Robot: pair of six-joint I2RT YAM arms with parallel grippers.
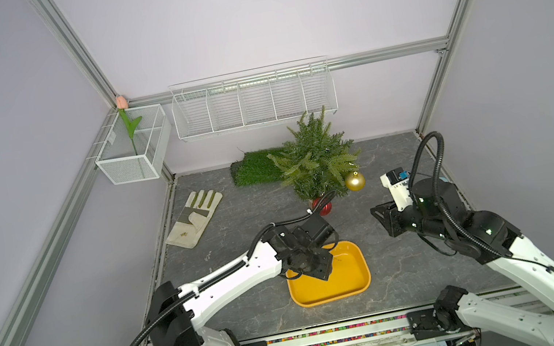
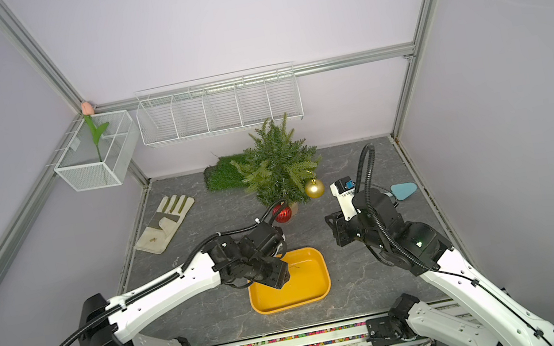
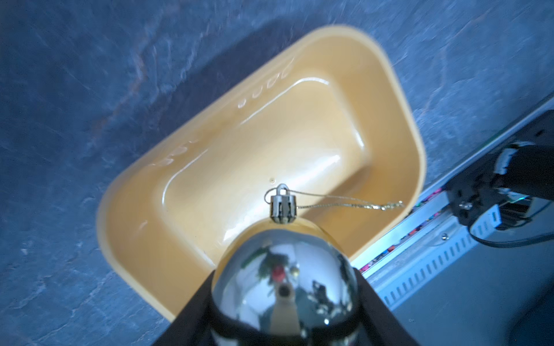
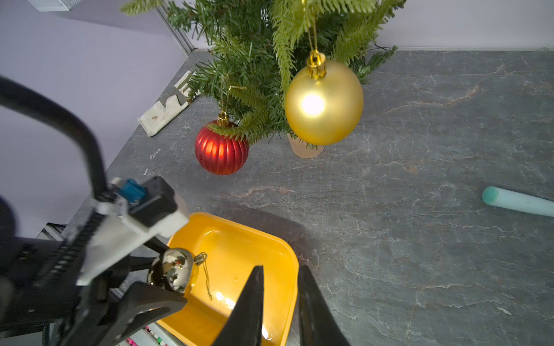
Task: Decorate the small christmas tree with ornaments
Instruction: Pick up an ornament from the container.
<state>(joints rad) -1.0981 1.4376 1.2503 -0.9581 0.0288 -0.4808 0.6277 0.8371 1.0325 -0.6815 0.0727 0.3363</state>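
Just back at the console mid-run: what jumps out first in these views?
The mirror-like silver bauble stands out most, clamped in the left tool at the yellow tray. Farther back, the gold bauble and the ribbed red bauble hang on the small christmas tree.

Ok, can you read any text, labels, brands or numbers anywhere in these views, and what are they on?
No text reads clearly in any view.
Dark print on the white mount at the right wrist: too small to read.
Raised marks on the wall of the yellow tray: blurred, unreadable.
On the silver bauble, gold bauble and red bauble: no markings seen.
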